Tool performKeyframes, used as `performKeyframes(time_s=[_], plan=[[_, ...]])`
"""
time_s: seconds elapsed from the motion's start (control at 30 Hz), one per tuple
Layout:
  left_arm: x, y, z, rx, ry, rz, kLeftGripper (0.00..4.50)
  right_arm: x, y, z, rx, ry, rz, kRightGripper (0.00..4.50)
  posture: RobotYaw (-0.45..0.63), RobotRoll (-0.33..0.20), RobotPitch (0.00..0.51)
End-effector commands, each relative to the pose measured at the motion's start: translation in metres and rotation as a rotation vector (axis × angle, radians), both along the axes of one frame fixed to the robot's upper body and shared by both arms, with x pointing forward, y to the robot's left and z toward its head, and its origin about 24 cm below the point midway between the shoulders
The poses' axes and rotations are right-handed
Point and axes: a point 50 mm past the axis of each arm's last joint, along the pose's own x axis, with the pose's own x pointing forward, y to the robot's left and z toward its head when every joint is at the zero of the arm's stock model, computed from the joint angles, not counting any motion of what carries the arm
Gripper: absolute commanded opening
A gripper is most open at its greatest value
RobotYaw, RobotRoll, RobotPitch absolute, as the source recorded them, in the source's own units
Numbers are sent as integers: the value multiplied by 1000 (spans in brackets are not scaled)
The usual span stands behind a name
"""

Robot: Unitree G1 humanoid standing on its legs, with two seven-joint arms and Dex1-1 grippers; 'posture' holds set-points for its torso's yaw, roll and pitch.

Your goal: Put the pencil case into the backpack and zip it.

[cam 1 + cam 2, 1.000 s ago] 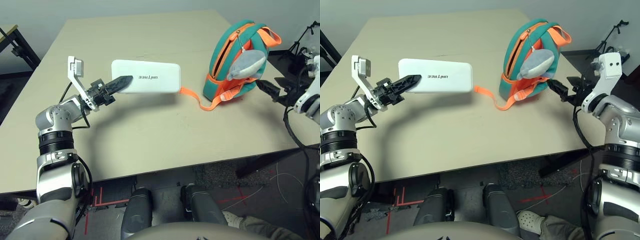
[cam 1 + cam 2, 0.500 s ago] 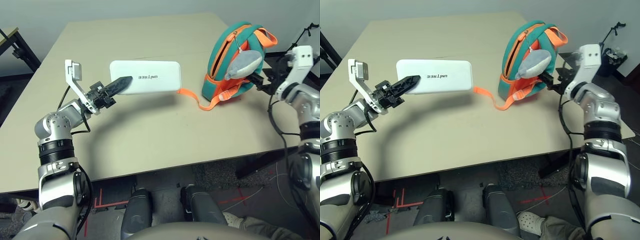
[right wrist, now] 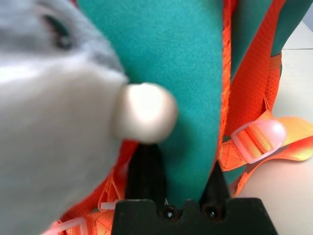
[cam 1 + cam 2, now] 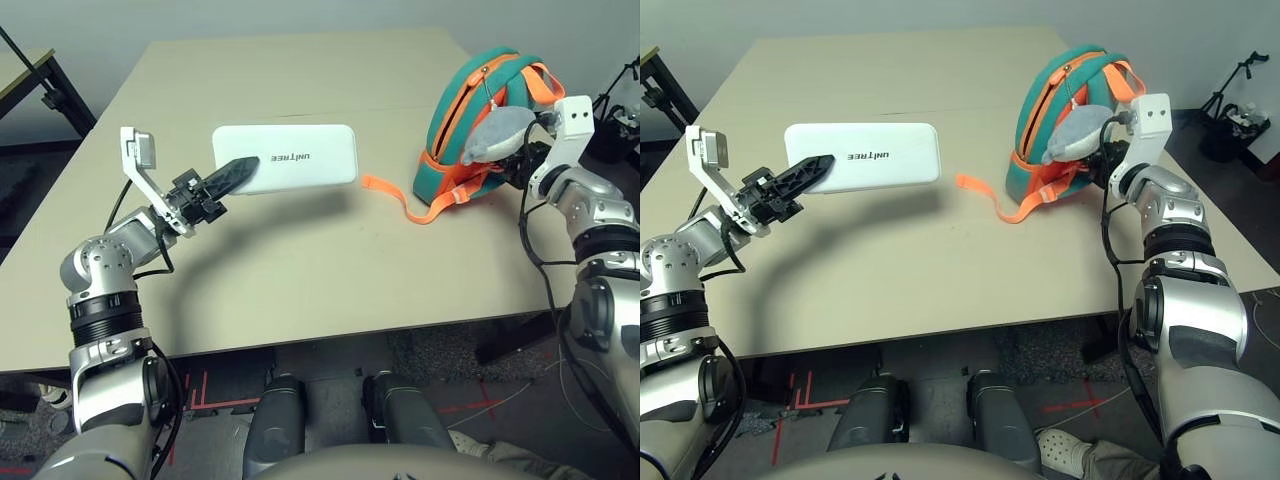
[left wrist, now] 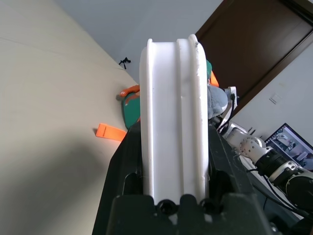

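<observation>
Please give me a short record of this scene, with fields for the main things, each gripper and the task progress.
pencil case: held above the table, flat, outside the bag
backpack: upright on the table, orange strap trailing beside it
shark charm: hanging on the backpack's front
left gripper: jaws clamped on the pencil case's end
right gripper: jaws pinching the backpack's teal fabric
progress: case not yet inside

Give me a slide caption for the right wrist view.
Right gripper pinching a teal fold of the backpack, beside its grey shark charm.
</observation>
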Motion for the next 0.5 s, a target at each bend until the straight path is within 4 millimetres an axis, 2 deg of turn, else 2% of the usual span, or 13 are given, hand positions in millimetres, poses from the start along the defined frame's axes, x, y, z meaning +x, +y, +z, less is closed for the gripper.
performKeyframes(time_s=[0.03,0.27,0.5], plan=[[0,0,11,1,-50,-12,1397,0,1,4,4,-16,34,100,84,0,40],[10,5,14,47,-93,64,1396,-3,22,25,67,-118,205,100,65,0,45],[25,26,26,70,-178,237,1396,-18,56,57,127,-222,391,100,42,0,52]])
